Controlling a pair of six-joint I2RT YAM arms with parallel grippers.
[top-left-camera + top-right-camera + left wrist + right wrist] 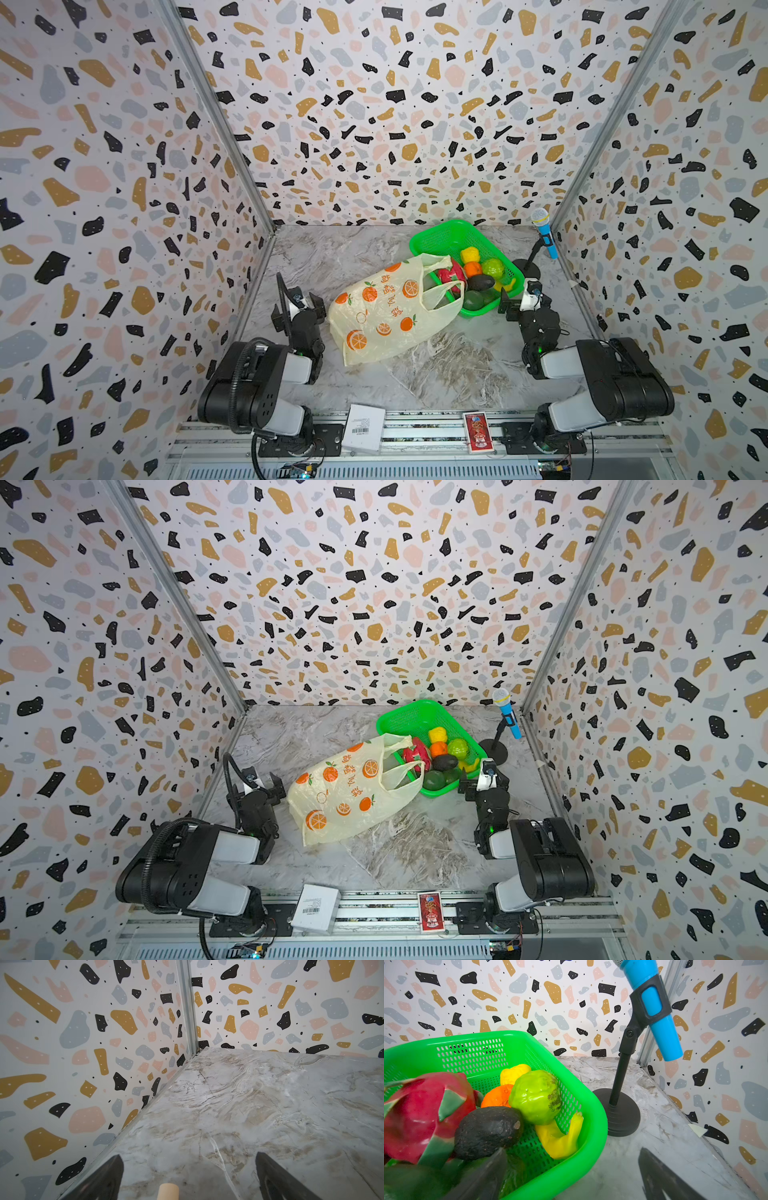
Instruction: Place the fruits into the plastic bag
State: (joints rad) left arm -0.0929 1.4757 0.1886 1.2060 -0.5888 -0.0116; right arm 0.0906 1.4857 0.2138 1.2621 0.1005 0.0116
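Black robot arms [249,386] sit nearest. Left gripper [188,1155], open and empty, sits at 9 o'clock of the crinkly pale-yellow, orange-printed plastic bag [386,316]. Toy fruits [481,281] lie in a bright green mesh basket [446,239] at its 1 o'clock. Right gripper [572,1150], also open and empty, hovers at the basket's 5 o'clock; spreading the bag's mouth first seems wise. Only top views show the bag.

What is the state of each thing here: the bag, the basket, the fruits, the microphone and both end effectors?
Basket: upright, filled.
Fruits: all in the basket, untouched.
Bag: lying on the table, mouth open toward the basket, no fruit seen inside.
Microphone: clipped in its stand, tilted.
Left end effector: open, empty.
Right end effector: open, empty, at the basket.
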